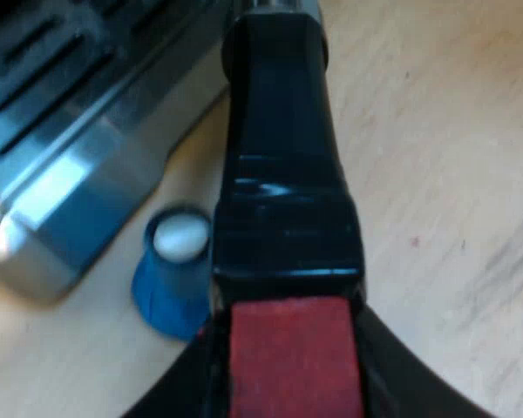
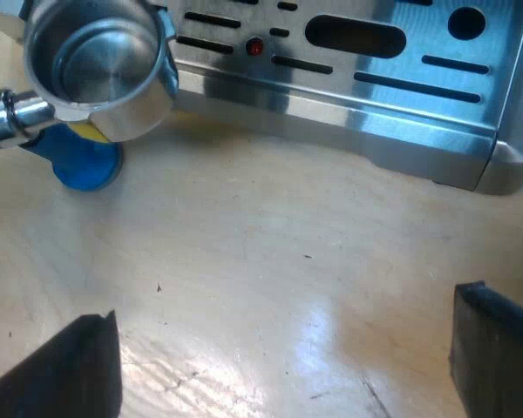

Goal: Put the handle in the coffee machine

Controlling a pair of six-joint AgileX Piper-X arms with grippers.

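The holder's dark handle (image 1: 283, 174) runs away from my left gripper (image 1: 288, 374), which is shut on it at the red end (image 1: 292, 357). In the right wrist view the holder's metal basket (image 2: 100, 65) hangs bare and open side up, just above the wooden table, close to the machine's drip tray (image 2: 349, 78). My right gripper (image 2: 288, 366) is open over bare table, with nothing between its fingers (image 2: 70, 370).
A blue tamper (image 1: 174, 270) stands on the table beside the handle, by the corner of the steel drip tray (image 1: 61, 113); the blue tamper (image 2: 85, 164) sits partly under the basket. Light wooden tabletop (image 1: 436, 174) spreads around.
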